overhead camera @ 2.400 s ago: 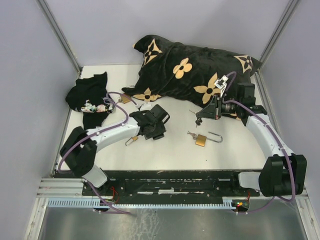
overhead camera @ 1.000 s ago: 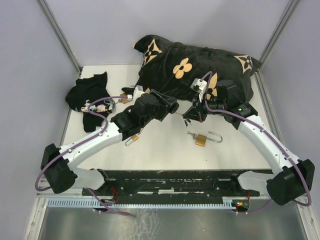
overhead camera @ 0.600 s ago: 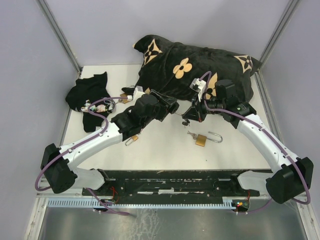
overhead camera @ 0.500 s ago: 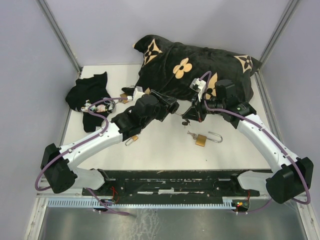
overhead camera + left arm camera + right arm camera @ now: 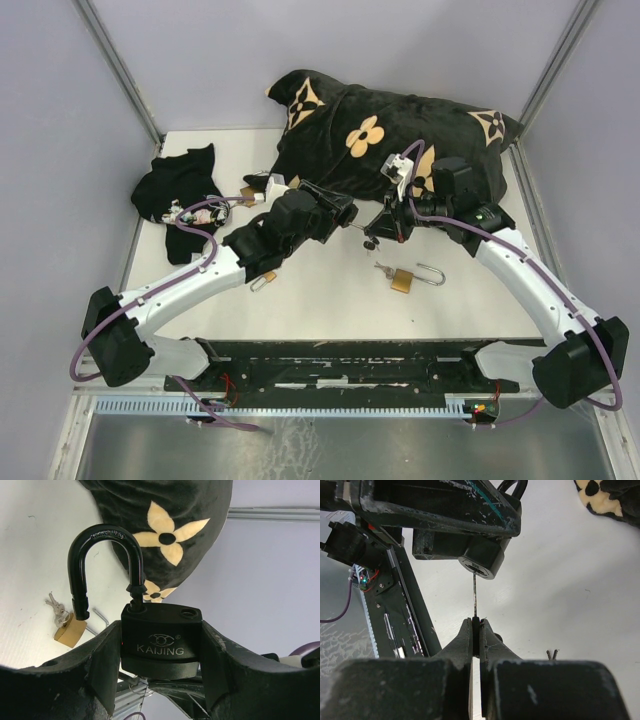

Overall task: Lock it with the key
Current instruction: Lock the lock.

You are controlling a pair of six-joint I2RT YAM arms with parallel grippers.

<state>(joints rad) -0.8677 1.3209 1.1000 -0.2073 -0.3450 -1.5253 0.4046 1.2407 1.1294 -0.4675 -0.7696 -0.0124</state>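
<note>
left gripper point(image 5: 160, 655) clamps the black kaijing padlock point(image 5: 161, 630); right gripper point(image 5: 475, 625) pinches the key point(image 5: 474, 595)

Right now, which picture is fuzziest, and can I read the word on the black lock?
Left wrist view: the black padlock is sharp, so KAIJING reads fine, its shackle shiny. Right wrist view: the key is crisp, the near jaws dark and softest. Top view: even light, faint shadows.

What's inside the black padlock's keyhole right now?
The key, pinched in the right gripper, enters the keyhole of the black padlock. How deep it goes is hidden.
</note>
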